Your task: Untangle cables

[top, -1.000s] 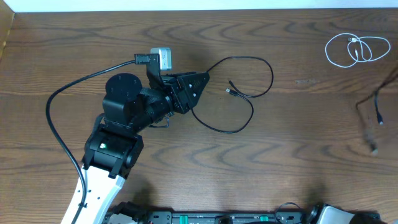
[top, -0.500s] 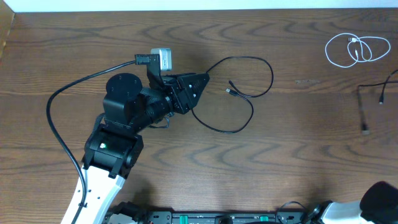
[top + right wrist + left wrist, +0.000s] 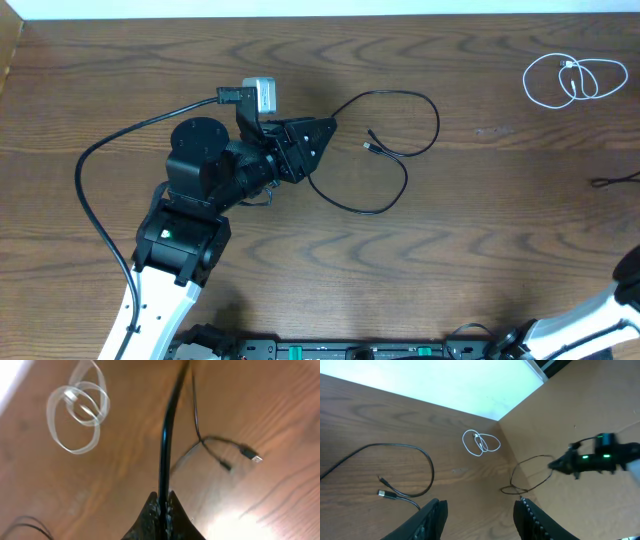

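Left hand (image 3: 480, 507) gapes empty — white cable (image 3: 481, 443) coiled beyond.

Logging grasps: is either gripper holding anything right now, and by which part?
The right gripper is pinched shut on a thin black cable, gripping the cord itself rather than a plug. The left gripper stands open, holding nothing.

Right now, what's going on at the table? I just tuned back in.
The right gripper is shut on a thin black cable near the right edge of the table. The left gripper is open and empty, hovering by the other black cable, which lies in a loose loop mid-table. The white cable sits coiled at the far right corner. The three cables look clear of one another.
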Action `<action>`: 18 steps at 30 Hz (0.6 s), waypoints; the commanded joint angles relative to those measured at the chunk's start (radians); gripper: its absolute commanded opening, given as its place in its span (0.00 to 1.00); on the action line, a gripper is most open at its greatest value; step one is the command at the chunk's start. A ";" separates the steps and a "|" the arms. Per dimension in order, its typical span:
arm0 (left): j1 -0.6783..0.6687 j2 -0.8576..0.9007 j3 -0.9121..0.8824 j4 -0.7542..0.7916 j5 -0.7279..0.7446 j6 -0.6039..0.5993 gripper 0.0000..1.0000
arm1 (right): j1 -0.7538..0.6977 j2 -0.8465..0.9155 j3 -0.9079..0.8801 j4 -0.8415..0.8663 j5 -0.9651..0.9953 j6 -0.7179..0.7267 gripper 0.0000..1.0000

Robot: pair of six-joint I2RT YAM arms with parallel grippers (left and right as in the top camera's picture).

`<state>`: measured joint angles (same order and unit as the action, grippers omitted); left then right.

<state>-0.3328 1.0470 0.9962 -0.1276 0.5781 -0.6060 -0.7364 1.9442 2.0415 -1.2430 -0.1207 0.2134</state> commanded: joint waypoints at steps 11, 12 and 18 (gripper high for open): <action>0.000 0.004 0.021 0.000 0.013 0.003 0.48 | -0.006 0.419 0.006 -0.152 -0.101 -0.030 0.33; 0.000 0.004 0.021 0.000 0.013 0.003 0.48 | -0.006 0.431 0.006 -0.156 -0.132 -0.044 0.54; 0.000 0.005 0.021 0.000 0.013 0.003 0.48 | -0.007 0.414 0.019 -0.150 -0.217 -0.065 0.83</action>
<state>-0.3328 1.0477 0.9962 -0.1284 0.5781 -0.6060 -0.7383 2.3966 2.0373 -1.3949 -0.2565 0.1734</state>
